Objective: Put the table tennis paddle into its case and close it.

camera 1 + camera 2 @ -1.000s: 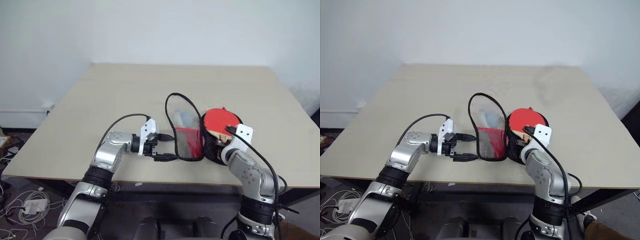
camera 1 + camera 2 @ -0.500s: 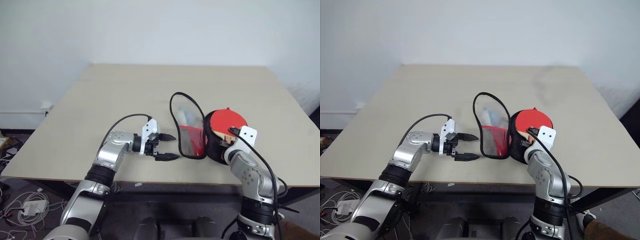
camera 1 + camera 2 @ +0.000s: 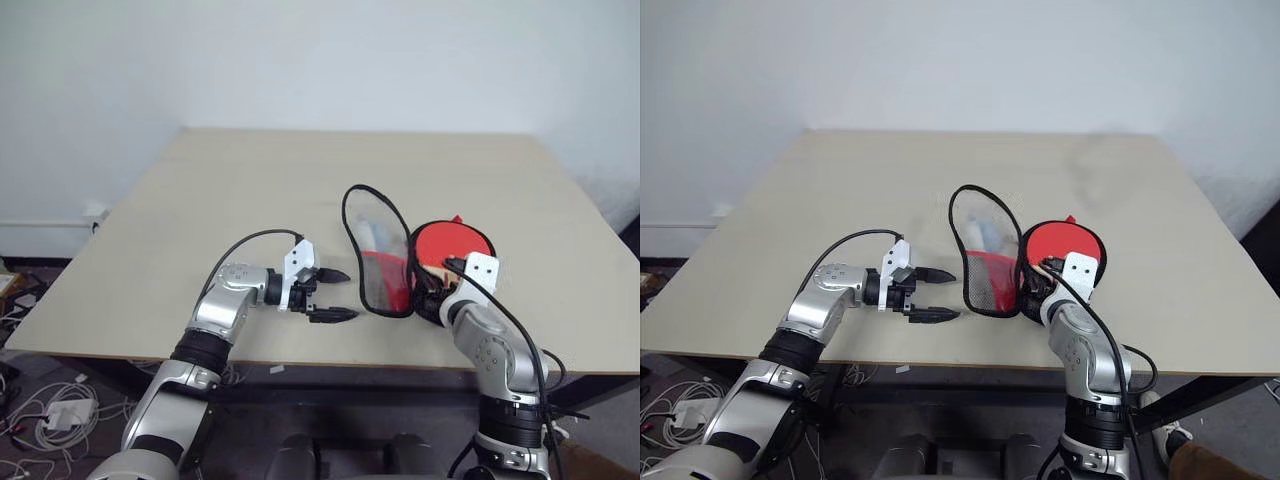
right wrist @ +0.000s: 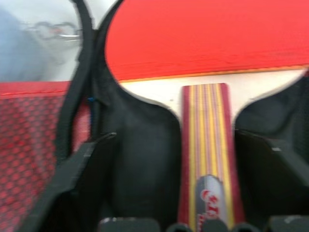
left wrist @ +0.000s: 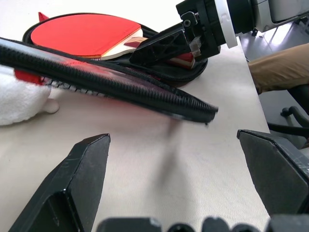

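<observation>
Right tool [image 4: 174, 145] spread wide astride the table tennis paddle [image 4: 207, 43] handle, not gripping; left tool [image 3: 335, 294] open, empty.

Both arms reach forward, the left pincer [image 3: 335, 294] and right pincer [image 4: 171, 159] each spread wide.

Materials and finishes on the table

A matt red rubber face and a striped, varnished wooden handle are seen on the table tennis paddle [image 4: 207, 96]; black fabric, red mesh and a glossy clear window make up the case [image 3: 385, 270]; the table [image 3: 250, 200] is smooth, matt beige laminate.
</observation>
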